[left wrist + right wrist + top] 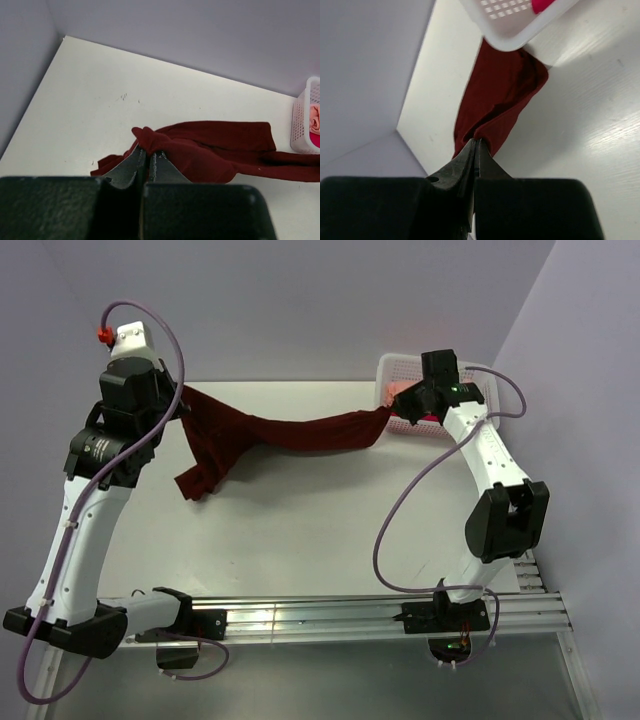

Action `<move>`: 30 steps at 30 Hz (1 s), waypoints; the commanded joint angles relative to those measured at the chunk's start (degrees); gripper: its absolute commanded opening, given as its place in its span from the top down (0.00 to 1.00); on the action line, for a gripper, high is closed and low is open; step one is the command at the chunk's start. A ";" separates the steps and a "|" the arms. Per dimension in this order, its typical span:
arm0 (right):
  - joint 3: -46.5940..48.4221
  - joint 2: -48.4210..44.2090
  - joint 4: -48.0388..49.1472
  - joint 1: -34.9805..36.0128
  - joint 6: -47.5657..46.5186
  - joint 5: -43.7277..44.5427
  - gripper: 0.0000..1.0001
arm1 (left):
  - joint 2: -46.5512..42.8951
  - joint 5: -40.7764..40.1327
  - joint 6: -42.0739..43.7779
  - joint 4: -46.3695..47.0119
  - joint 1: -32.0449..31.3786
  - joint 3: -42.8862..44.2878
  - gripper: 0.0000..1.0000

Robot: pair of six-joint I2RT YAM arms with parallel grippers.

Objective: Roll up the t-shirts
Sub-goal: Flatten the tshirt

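— While we hold the maroon t-shirt (300, 432) strung between both arms, how far along are we?

— Barely started on this one, by our judgement. Nothing on the surface (300, 550) near us is rolled. Farther out, left of the basket (396, 362), the shirt hangs as a sagging, twisted band, one end drooping toward the surface; whether it touches, we cannot tell.

— And our grips?

— Our left end effector (150, 152), well left of the basket, is pinched shut on a bunched edge. Our right end effector (476, 142), just beside the basket's left wall, is clamped on the other end.

— What remains?

— Nearly everything for this one: lay it flat, fold, roll. Farthest off, the peach t-shirt (315, 117) and the crimson-pink t-shirt (316, 140) lie rolled inside the basket.
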 commanded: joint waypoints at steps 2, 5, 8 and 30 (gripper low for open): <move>-1.08 -8.38 5.56 0.97 1.35 -2.46 1.00 | -4.75 0.30 4.38 5.81 0.51 3.66 1.00; -4.41 -11.38 7.68 1.15 0.99 -3.87 1.00 | -7.66 2.40 4.65 7.22 0.42 1.91 1.00; -14.57 -14.62 9.43 2.55 1.70 -4.40 1.00 | -10.98 3.38 3.42 7.49 0.42 -4.21 1.00; -61.98 -36.80 32.37 5.81 -5.60 -12.55 0.33 | -39.30 9.09 -7.13 9.77 0.42 -39.49 1.00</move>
